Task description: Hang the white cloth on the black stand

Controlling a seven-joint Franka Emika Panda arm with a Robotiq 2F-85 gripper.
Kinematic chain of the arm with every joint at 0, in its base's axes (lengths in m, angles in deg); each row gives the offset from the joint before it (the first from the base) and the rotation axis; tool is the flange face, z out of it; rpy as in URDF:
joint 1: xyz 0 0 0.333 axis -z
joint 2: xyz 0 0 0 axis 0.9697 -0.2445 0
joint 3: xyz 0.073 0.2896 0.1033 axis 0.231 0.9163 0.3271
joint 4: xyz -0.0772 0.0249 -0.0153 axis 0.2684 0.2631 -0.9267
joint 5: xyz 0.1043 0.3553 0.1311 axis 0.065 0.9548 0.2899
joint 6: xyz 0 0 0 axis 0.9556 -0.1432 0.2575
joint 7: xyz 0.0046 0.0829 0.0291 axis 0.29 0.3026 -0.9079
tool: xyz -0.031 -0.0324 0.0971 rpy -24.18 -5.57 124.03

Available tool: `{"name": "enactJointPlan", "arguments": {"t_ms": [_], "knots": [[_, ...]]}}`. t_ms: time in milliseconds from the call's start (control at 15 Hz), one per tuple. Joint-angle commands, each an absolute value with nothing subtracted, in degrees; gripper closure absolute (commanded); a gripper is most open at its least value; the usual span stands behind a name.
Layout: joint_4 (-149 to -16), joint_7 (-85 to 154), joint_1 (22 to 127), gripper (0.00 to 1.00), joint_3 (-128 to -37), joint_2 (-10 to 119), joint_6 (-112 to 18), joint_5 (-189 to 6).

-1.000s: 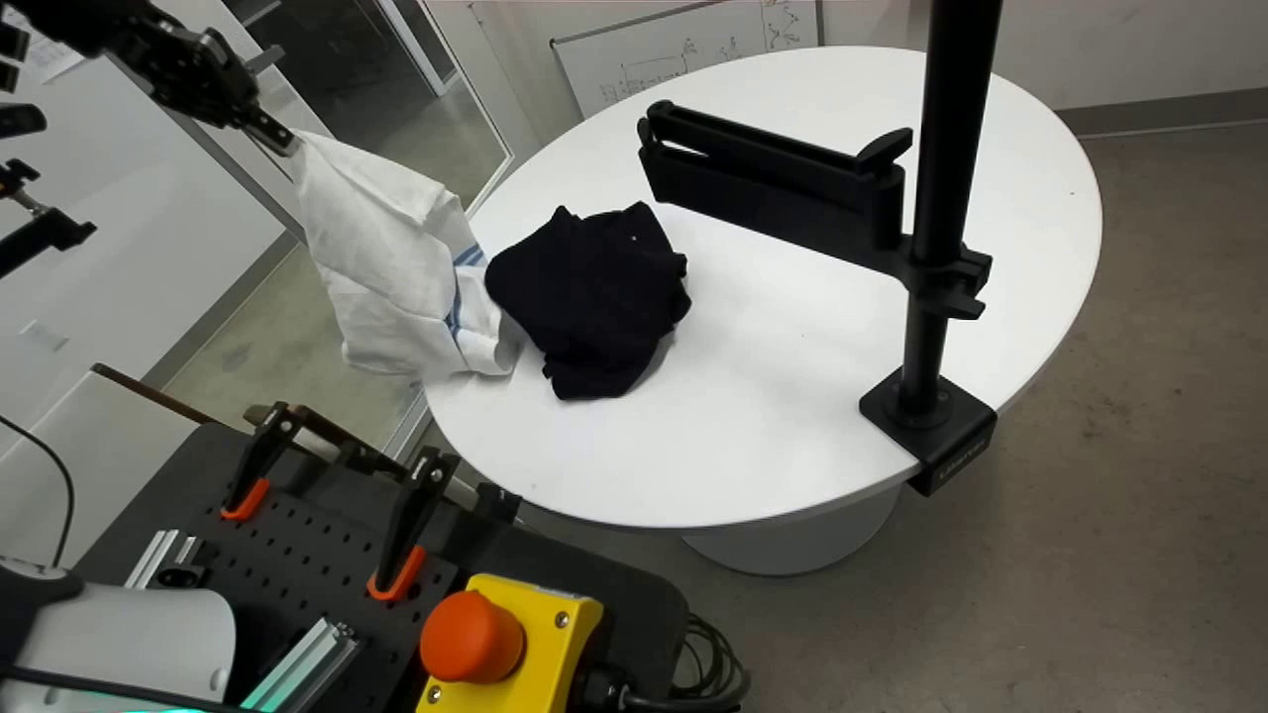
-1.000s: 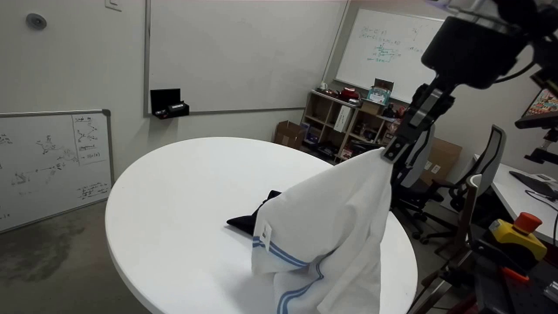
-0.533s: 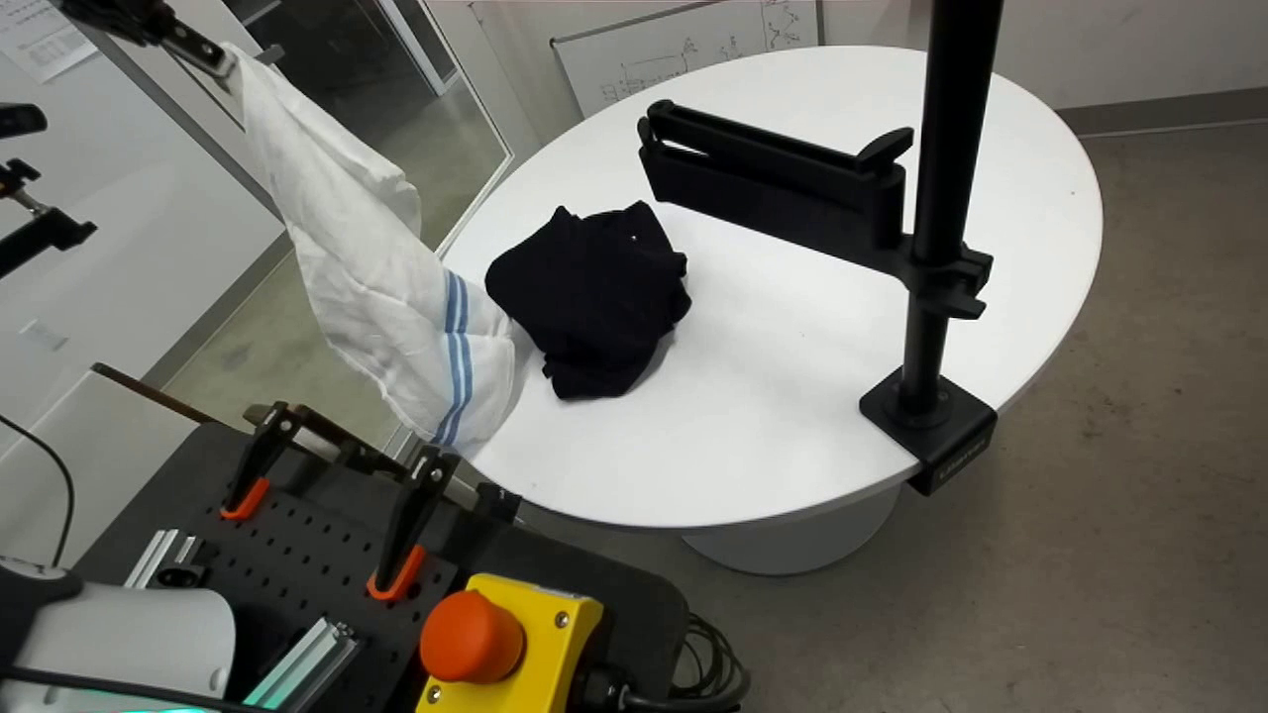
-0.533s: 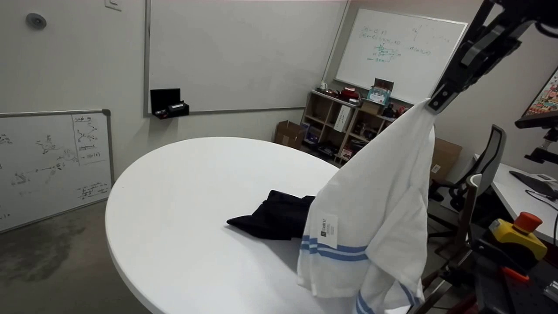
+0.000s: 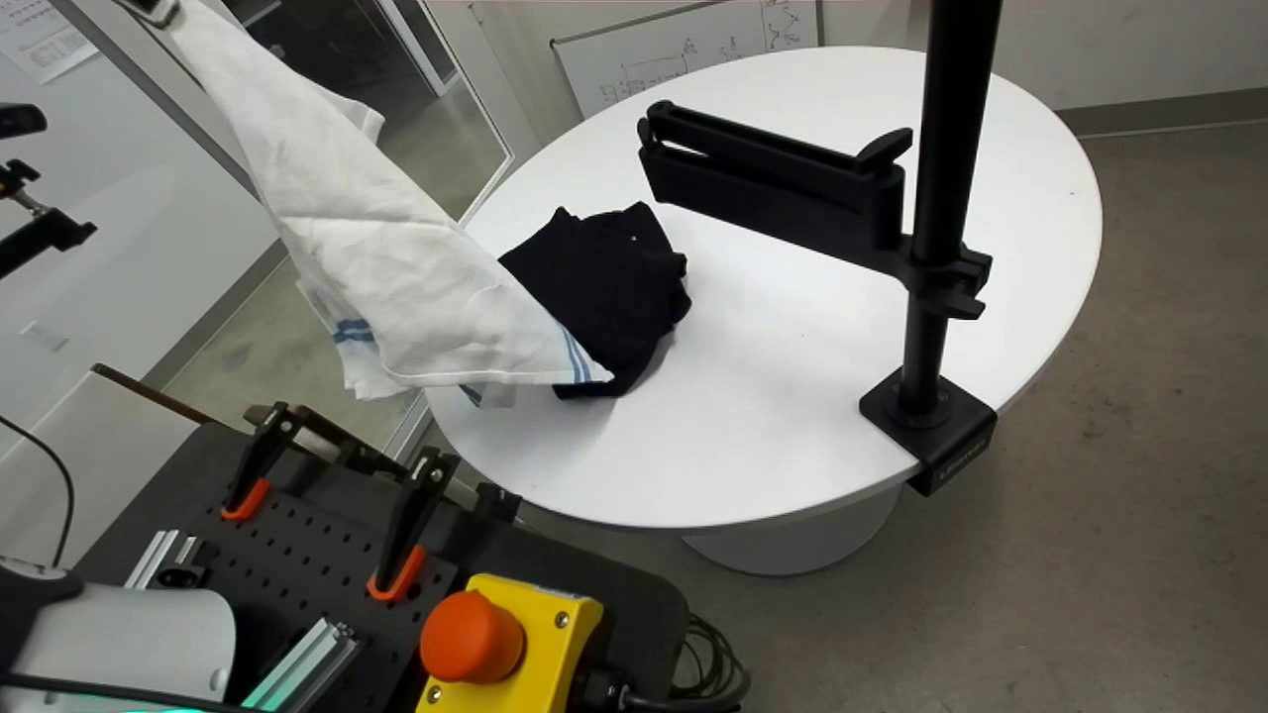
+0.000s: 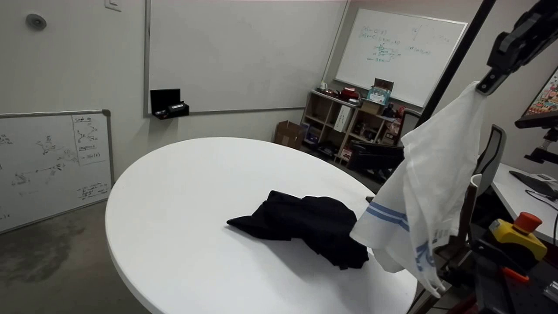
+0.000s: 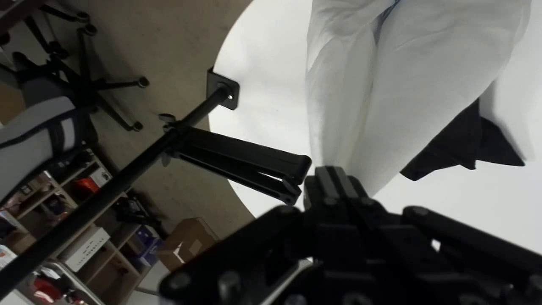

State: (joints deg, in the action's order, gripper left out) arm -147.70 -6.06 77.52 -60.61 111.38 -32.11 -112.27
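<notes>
My gripper (image 7: 335,171) is shut on the white cloth (image 7: 381,93), which has blue stripes. In an exterior view the gripper (image 5: 158,10) is at the top left corner and the cloth (image 5: 386,238) hangs slanting down, in front of part of the dark cloth. In an exterior view the gripper (image 6: 484,89) is at upper right and the cloth (image 6: 436,183) hangs by the table's edge, hiding part of the stand. The black stand (image 5: 951,129) is clamped to the table edge; its folded arm (image 5: 783,188) sticks out sideways. The arm (image 7: 241,156) shows left of my fingertips in the wrist view.
A dark crumpled cloth (image 6: 305,218) lies on the round white table (image 6: 183,244). A yellow box with a red button (image 5: 515,644) and clamps with orange tips (image 5: 401,569) sit on the black robot cart. An office chair (image 7: 72,101) and shelves (image 7: 84,258) stand beyond the table.
The gripper has moved with the cloth, up and left in an exterior view and rightward in an exterior view. The cloth has swung, and more of the dark cloth and stand shows there.
</notes>
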Motion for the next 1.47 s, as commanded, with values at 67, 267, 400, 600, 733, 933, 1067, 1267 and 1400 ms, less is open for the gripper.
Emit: {"name": "enactJointPlan", "arguments": {"t_ms": [67, 267, 400, 600, 733, 933, 1067, 1267, 1400], "knots": [[-147.2, -8.6, 79.6, 1.0, -60.6, 117.0, -24.3, -114.0], [-146.3, -10.0, 81.6, 1.0, -61.1, 118.1, -21.4, -115.4], [-145.4, -10.8, 83.5, 1.0, -60.9, 117.2, -21.5, -118.3], [-142.9, -12.3, 86.7, 1.0, -59.9, 113.6, -22.4, -125.7], [-140.5, -13.6, 87.7, 1.0, -60.1, 109.9, -22.2, -130.7], [-137.1, -15.3, 87.6, 1.0, -62.2, 104.8, -21.6, -136.3], [-134.6, -16.0, 87.1, 1.0, -64.3, 101.2, -21.3, -139.2], [-131.1, -15.5, 86.1, 1.0, -68.4, 96.2, -21.3, -141.7], [-129.0, -15.1, 85.8, 1.0, -71.2, 93.1, -21.7, -142.3]]}}
